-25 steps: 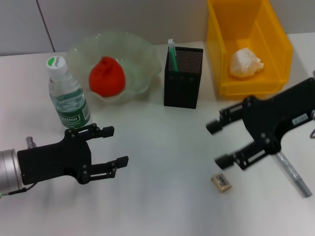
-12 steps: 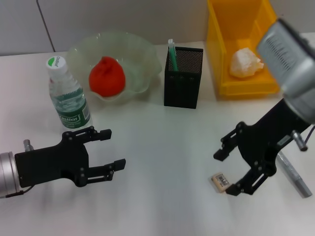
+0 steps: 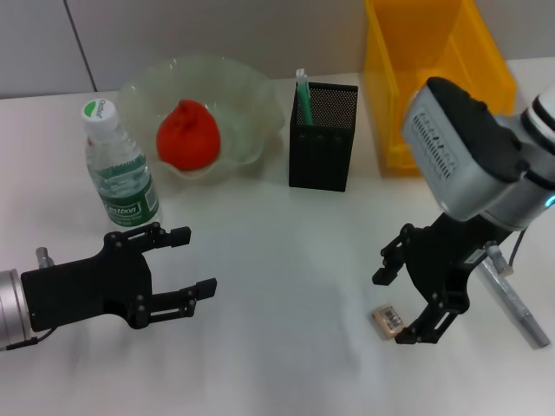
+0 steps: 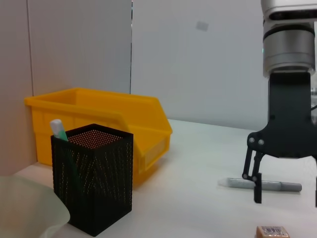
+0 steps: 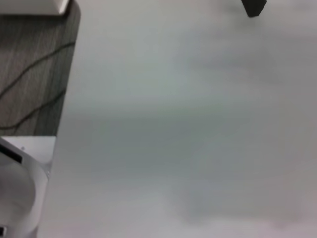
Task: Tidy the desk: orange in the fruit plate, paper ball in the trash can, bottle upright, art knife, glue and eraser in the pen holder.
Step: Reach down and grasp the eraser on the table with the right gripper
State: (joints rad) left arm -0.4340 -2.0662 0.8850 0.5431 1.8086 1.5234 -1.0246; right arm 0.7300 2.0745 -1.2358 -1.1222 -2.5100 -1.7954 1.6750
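Progress looks well past halfway, judging from how things lie. The left end effector (image 3: pixel 180 263), matte black with its two fingers spread wide and nothing between them, hangs idle over the pale, smooth counter (image 3: pixel 277 243). Just beyond it the bottle (image 3: pixel 119 169) stands upright, clear ribbed plastic with a green label and a white-green cap. Farther out from that end effector, the orange (image 3: pixel 186 133) sits inside the fruit plate (image 3: pixel 251 95), a translucent pale-green bowl with a ruffled, wavy rim. Between the two end effectors, on the far side, stands the pen holder (image 3: pixel 323 136), a square box of black perforated metal mesh; a green-and-white stick pokes out of one corner, though whether that is the glue I cannot tell. The eraser (image 3: pixel 390 320), a tiny tan block with a dark printed label, lies flat on the counter just beside the near fingertip of the right end effector (image 3: pixel 402 297), which points down with its black fingers apart and holding nothing. That piece is clearly still to be put away. Just past the right end effector a slim silver-grey rod (image 3: pixel 513 305) lies on the counter, probably the art knife, also still out. Behind the right arm, the trash can (image 3: pixel 434 52) is glossy yellow plastic; the arm hides its inside, so the paper ball cannot be seen.
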